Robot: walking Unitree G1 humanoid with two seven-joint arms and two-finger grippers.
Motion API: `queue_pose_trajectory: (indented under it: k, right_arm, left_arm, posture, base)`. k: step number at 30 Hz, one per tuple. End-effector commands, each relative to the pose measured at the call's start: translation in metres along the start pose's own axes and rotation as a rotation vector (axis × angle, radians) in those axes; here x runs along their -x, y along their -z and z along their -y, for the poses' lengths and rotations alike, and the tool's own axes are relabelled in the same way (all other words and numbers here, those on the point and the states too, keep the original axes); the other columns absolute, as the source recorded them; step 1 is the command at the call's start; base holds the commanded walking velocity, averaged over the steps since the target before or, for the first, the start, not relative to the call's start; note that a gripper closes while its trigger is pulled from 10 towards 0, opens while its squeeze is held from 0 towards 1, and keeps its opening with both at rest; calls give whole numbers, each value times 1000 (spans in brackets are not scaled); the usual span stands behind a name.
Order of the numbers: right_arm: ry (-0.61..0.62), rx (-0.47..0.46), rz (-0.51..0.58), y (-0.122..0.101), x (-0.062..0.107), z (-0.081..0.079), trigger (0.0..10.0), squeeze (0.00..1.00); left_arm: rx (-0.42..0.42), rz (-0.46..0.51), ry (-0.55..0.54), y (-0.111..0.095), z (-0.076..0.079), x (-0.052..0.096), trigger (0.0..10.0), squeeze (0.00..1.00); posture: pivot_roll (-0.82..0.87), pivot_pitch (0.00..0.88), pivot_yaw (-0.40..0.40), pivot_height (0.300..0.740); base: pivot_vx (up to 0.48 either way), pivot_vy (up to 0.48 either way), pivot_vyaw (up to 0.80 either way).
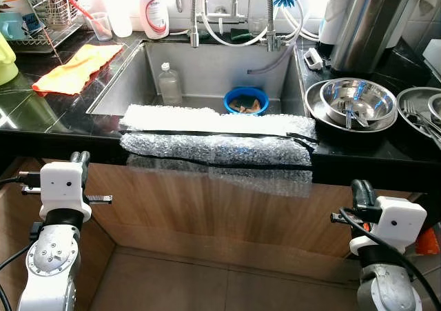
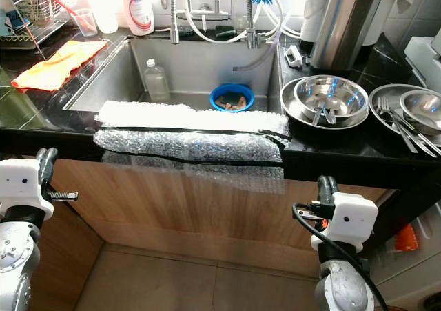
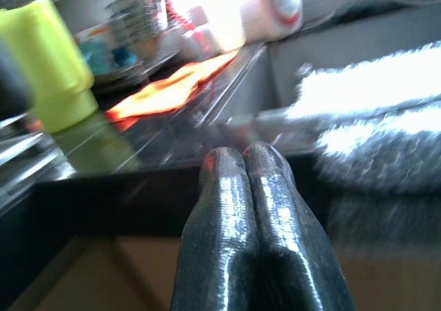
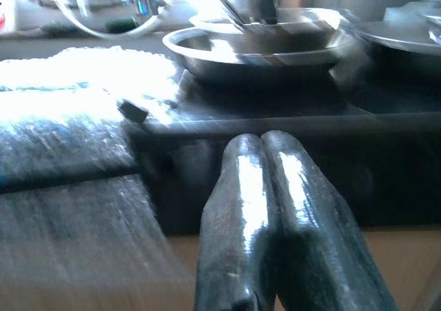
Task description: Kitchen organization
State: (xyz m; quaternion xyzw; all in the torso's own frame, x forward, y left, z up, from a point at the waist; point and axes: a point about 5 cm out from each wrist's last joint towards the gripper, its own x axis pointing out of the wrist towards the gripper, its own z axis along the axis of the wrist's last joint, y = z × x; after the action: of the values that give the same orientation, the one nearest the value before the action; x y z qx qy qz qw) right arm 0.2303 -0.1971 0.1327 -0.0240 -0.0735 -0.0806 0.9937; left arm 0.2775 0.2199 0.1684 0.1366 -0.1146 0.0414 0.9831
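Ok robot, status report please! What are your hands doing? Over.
Left gripper and right gripper shut, empty, low before the counter. Steel bowls untouched right of the sink. Bubble wrap drapes the counter edge.

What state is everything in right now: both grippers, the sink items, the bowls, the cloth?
Left gripper: fingers shut, empty, in front of counter edge.
Right gripper: fingers shut, empty, in front of counter edge.
Blue bowl: upright in sink, holding scraps.
Clear bottle: upright in sink, capped.
Steel bowls: nested on right counter, utensils inside.
Orange cloth: crumpled, left counter.
Bubble wrap: draped over sink's front edge.
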Motion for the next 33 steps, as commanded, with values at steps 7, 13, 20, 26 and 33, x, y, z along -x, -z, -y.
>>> queue_pose_trajectory:
  k: [7,13,20,26,33]
  right_arm:
    - [-20,-5,71,-14,-11,-9,10000,0]
    - [-14,-2,58,-8,-10,-10,10000,0]
    - [25,5,53,-5,-12,0,10000,1000]
    - [9,-13,87,-10,-20,-2,10000,1000]
    - [-25,-19,116,-15,-31,-6,10000,1000]
  left_arm:
    - [15,46,84,-9,23,-8,10000,0]
    - [15,54,105,-6,30,-9,10000,0]
    - [-4,47,110,-2,23,-13,10000,0]
    - [-5,65,110,-4,24,-17,10000,0]
    - [6,76,117,-6,29,-18,10000,0]
  posture:
    - [-39,106,44,740]
    - [-32,112,51,740]
    - [-31,112,54,740]
    - [-28,110,51,740]
    - [-27,103,45,740]
  base:
    - [0,0,0]
    - [0,0,0]
    - [0,0,0]
    - [0,0,0]
    - [0,0,0]
